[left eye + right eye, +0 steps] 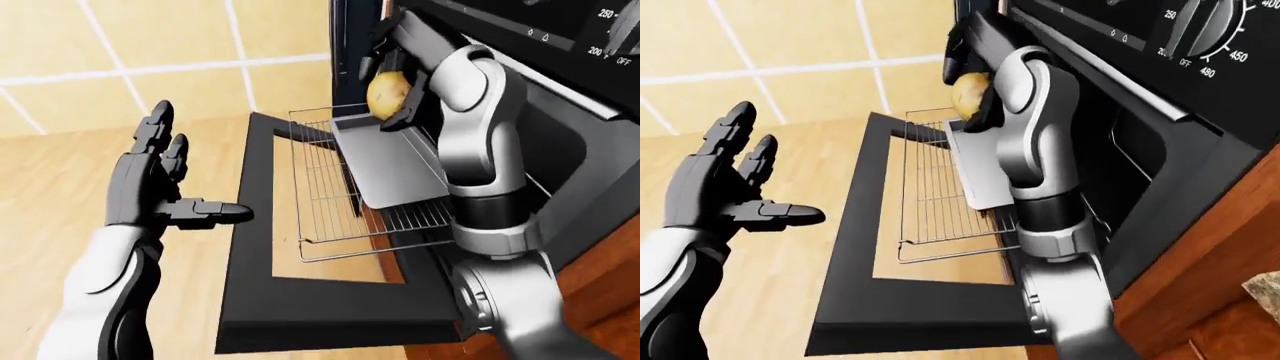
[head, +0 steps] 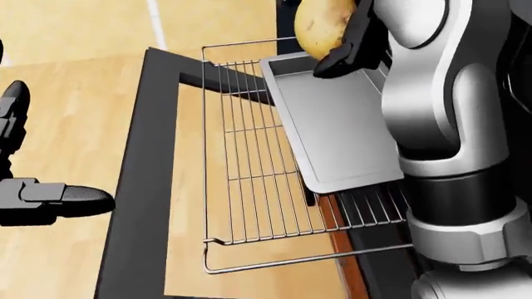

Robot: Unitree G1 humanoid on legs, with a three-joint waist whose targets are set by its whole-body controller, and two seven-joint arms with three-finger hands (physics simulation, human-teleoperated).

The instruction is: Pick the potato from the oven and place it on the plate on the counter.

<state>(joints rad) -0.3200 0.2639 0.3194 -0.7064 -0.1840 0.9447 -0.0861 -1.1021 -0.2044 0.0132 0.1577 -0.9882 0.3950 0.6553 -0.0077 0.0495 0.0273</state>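
My right hand point(image 1: 392, 86) is shut on the yellow-brown potato point(image 1: 388, 93) and holds it just above the far end of the grey baking tray point(image 1: 392, 161). The tray lies on the pulled-out wire rack point(image 1: 330, 202) over the open oven door point(image 1: 255, 247). The potato also shows at the top of the head view point(image 2: 320, 28). My left hand point(image 1: 160, 187) is open and empty, held up to the left of the door. The plate is not in view.
The oven's control panel with dial point(image 1: 1205, 30) is at the upper right. A wooden cabinet face point(image 1: 1230, 247) runs down the right edge. Wood floor and a tiled wall point(image 1: 120, 60) lie to the left.
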